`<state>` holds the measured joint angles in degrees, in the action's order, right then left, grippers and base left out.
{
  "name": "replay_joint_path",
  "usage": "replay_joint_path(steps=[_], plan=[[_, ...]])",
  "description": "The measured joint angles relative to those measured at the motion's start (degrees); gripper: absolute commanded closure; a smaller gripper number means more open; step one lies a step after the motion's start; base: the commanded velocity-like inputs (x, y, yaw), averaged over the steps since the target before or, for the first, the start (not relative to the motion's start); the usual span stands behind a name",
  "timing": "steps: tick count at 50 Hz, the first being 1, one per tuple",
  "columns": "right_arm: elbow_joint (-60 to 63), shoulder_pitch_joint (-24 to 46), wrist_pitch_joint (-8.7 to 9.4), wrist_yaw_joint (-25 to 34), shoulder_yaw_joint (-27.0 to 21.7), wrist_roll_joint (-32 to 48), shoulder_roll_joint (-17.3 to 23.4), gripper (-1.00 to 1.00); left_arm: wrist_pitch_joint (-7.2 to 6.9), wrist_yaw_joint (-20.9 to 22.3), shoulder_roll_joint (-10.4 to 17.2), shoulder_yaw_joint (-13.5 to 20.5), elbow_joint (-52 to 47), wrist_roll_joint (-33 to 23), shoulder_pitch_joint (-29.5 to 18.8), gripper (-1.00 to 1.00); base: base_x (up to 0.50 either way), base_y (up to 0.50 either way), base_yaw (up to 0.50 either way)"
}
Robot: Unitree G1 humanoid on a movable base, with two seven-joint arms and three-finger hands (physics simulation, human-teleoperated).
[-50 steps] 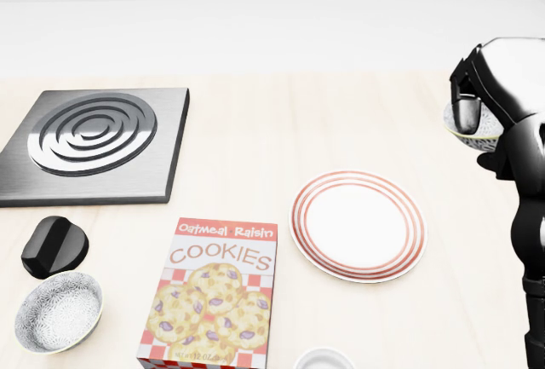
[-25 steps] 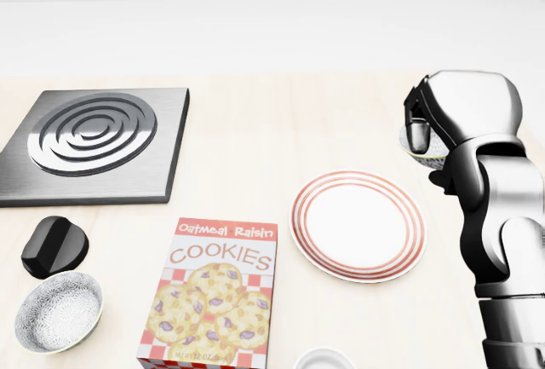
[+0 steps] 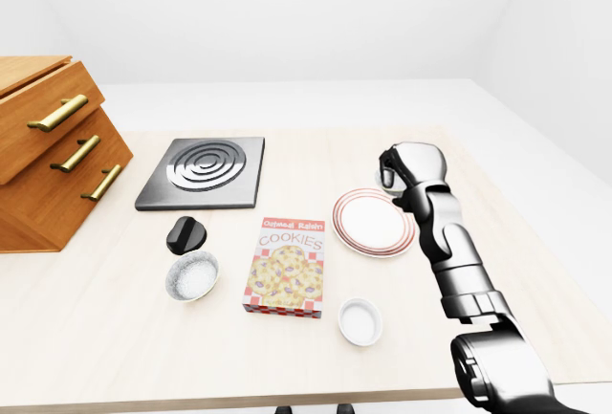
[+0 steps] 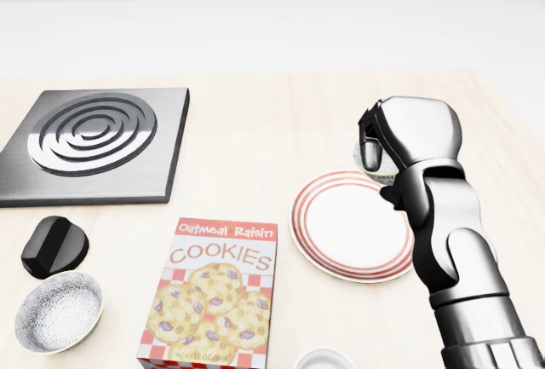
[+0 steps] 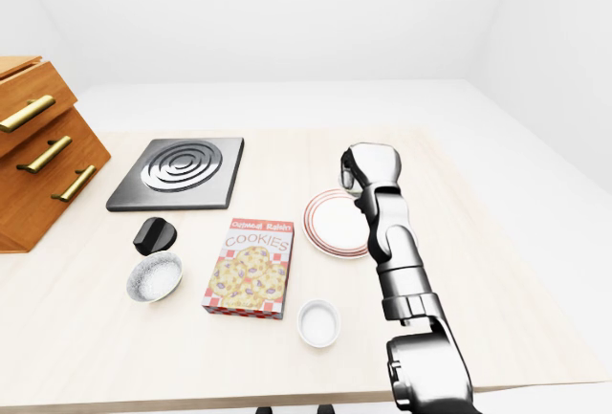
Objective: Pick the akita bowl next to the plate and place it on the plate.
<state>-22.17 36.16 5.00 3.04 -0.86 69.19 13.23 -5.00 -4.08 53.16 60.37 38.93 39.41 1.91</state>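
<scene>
My right hand (image 4: pixel 375 149) is shut on the akita bowl (image 4: pixel 358 163), a pale patterned bowl almost wholly hidden behind the fingers. In the head view it hangs over the upper right rim of the red-ringed white plate (image 4: pixel 345 226); I cannot tell how high above it. The silver forearm runs down to the view's bottom right and covers the plate's right edge. Nothing lies on the plate's visible part. My left hand does not show in any view.
A cookies box (image 4: pixel 217 288) lies left of the plate. Also here are a second patterned bowl (image 4: pixel 58 311), a black knob (image 4: pixel 55 244), a square burner (image 4: pixel 94 143), a small white bowl (image 3: pixel 360 321) and a wooden drawer unit (image 3: pixel 48 146).
My right hand has carried the bowl leftward and down the head view, from the right edge to the plate's upper right rim. Nothing else on the table has moved.
</scene>
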Motion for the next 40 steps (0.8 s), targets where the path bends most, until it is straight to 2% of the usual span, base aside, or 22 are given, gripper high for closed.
replay_joint_path(steps=[21, 30, 40], plan=[[-9.8, 0.3, -0.44, -9.5, 1.7, -7.5, -3.0, 1.0, 0.0, 0.0, -0.1, 0.2, -0.3, -0.1, 0.0, -1.0, 0.0, 0.0, 0.0], [-14.7, 1.0, -1.59, -13.6, 2.0, -10.0, -3.3, 1.0, 0.0, 0.0, -0.2, 0.1, -0.1, -0.1, 0.0, -1.0, 0.0, 0.0, 0.0], [-21.6, 2.7, -3.95, -19.1, 2.3, -13.1, -3.6, 1.0, 0.0, 0.0, -0.1, 0.0, -0.1, 0.1, 0.1, -1.0, 0.0, 0.0, 0.0]])
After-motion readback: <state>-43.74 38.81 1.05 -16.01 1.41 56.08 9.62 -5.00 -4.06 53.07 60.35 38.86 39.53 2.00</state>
